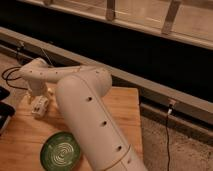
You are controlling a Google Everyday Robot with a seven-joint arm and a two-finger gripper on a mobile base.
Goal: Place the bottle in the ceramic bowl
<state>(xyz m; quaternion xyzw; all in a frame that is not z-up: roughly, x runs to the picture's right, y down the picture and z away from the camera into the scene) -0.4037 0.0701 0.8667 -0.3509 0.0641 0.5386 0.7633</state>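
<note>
The small white bottle (40, 107) lies on the wooden table (117, 107) at the far left. The dark green ceramic bowl (61, 151) with pale rings inside sits on the table near the front edge, below and to the right of the bottle. My gripper (39, 99) hangs from the white arm's wrist (34, 80) and is right over the bottle, a little above its top. The thick white arm (92, 117) crosses the table's middle and hides part of it.
A dark object (4, 111) sits at the table's left edge. A black cable (10, 76) loops behind the wrist. A grey rail (140, 85) runs along the wall behind. The table's right edge drops to speckled floor (185, 147) with a thin cable (167, 131).
</note>
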